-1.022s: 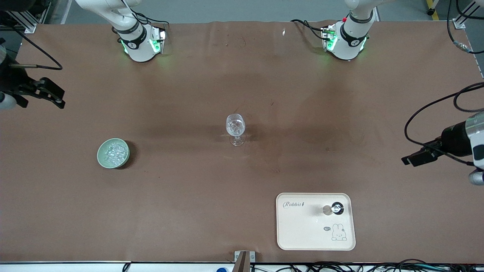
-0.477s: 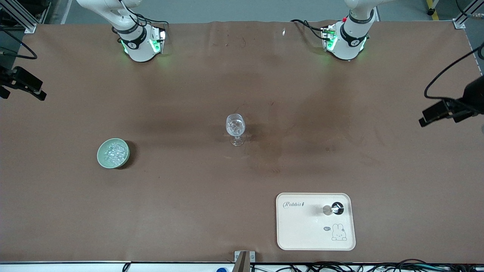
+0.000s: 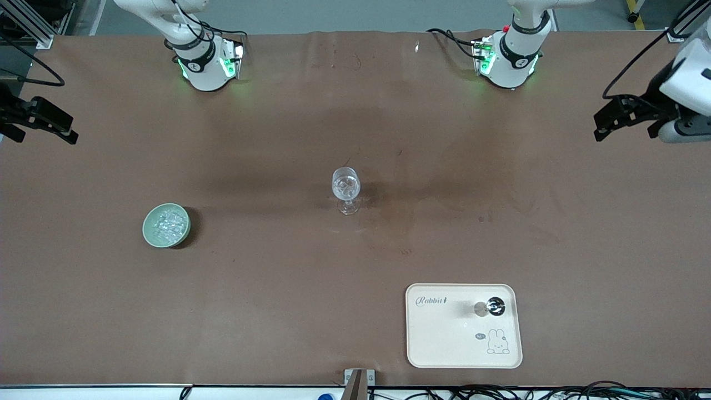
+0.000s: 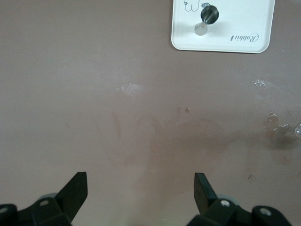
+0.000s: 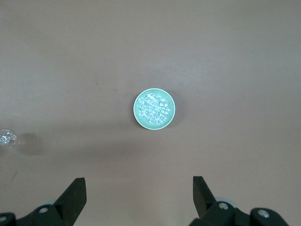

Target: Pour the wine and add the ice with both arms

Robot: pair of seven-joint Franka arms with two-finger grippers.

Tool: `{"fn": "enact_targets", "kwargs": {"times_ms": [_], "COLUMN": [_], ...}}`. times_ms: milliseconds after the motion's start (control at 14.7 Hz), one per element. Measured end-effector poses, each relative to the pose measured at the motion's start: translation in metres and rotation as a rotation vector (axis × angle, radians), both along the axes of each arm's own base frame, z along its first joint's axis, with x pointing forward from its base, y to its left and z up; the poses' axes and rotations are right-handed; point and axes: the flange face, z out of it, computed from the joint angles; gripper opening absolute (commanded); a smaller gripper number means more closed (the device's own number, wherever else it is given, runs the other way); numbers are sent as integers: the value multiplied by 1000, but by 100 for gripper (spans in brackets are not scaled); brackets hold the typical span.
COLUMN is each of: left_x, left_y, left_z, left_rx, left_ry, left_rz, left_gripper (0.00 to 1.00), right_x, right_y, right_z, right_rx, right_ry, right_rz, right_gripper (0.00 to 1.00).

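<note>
- Left gripper [image 4: 140,190]: fingers spread, grasping nothing; up over the table's left-arm end
- Right gripper [image 5: 139,194]: fingers spread, empty; high over the green bowl [image 5: 154,108]
- Ice [image 3: 166,223] heaped in that bowl; wine glass [image 3: 346,189] mid-table; tray [image 3: 444,339] nearer the front camera

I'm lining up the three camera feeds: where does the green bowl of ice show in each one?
Front view: the green bowl sits toward the right arm's end of the table, slightly nearer the camera than the wine glass.
Right wrist view: the bowl is near the middle, ice piled inside.
Left wrist view: not in it.
Shared landmark: the wine glass, at the edge of the right wrist view.
</note>
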Motion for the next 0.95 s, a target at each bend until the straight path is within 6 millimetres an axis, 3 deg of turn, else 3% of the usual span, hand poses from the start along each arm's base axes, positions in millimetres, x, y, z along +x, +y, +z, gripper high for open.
{"fn": "enact_targets", "kwargs": {"times_ms": [272,953], "left_x": [-21,-21], "left_y": [-5,-2], "left_z": [2,1], "left_rx": [-1,-31], "left_ry": [-8,-3], "left_rz": [-10,-1], "left_gripper": [100,100], "right_x": [0,5], "right_y": [-19,-20], "right_z": [-2,-10], "right_rx": [-1,1], "right_ry": [7,18], "right_rz": [10,14], "right_gripper": [100,100]}}
